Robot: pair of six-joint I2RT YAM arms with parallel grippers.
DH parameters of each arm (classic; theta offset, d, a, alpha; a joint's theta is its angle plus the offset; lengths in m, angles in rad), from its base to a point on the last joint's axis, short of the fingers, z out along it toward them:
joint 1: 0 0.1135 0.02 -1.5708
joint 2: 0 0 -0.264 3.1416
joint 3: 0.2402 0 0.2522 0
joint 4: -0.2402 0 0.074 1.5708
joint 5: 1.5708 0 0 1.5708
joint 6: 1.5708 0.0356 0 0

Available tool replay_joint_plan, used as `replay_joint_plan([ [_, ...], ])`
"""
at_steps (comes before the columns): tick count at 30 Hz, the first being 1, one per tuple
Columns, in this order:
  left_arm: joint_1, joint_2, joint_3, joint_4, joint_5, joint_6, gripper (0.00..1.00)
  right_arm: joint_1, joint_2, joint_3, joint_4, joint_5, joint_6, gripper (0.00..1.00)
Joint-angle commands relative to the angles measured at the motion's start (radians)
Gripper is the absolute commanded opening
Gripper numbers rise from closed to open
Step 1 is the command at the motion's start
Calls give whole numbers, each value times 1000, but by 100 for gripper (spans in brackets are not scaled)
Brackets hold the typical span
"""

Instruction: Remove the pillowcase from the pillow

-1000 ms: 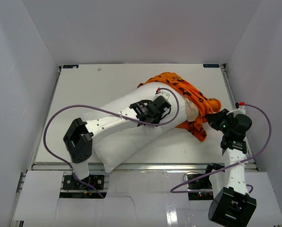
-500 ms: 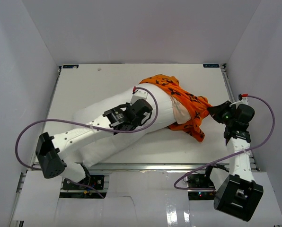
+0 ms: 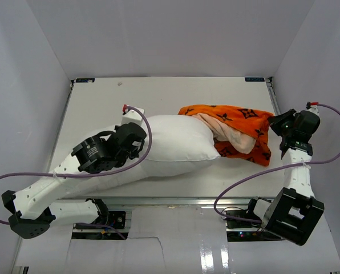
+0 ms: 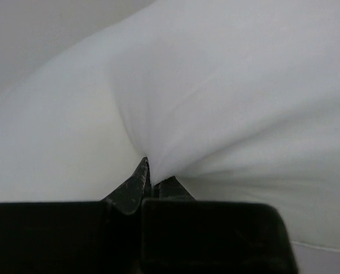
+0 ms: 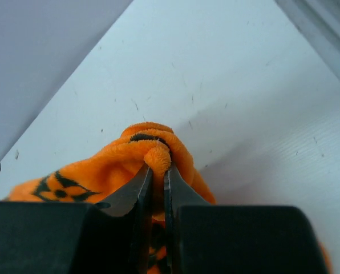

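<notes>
Left gripper is clamping fully shut on the pillow. Wrist view: white fabric is bunching into a tight pucker right at the fingertips, with creases fanning out from the pinch. From the top view, that grip is sitting near the pillow's middle, and the left arm is lying low across the near-left of the table.

Right gripper is pinching the pillowcase. The jaws are standing almost together with a rolled orange edge squeezed between them, and the fold is poking out just past the tips. That grip is at the pillowcase's far-right end, close to the right edge of the table. The right arm is reaching forward along that edge.

The pillow is lying left to right across the middle of the table, with most of it showing bare white. Its right end is meeting the mouth of the pillowcase. The pillowcase is sitting bunched on the right side of the table, stretching from the pillow's right end out to the right gripper. A pale inner layer is showing at its opening. Can't tell how much of the pillow is inside.

A purple cable is looping around the left arm.
</notes>
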Motion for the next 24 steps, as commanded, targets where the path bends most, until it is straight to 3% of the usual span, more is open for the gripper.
replay_joint_plan([
  [1,27,-9,112,-118,-212,-54,0,-10,-15,96,38,54,17,8],
  [4,54,23,174,-118,-234,-80,0,-7,-41,102,62,-13,9,8],
  [9,146,143,244,46,-191,26,0,-5,-70,113,21,-10,-52,8],
  [13,351,244,275,147,-38,58,0,-4,-119,50,41,-47,-52,8],
  [18,481,364,344,164,56,46,0,8,-142,-5,68,-90,-57,8],
  [21,583,396,416,144,48,12,0,13,-142,-11,70,-99,-76,8],
  [24,614,371,464,141,19,1,0,13,-136,-10,61,-87,-87,8],
])
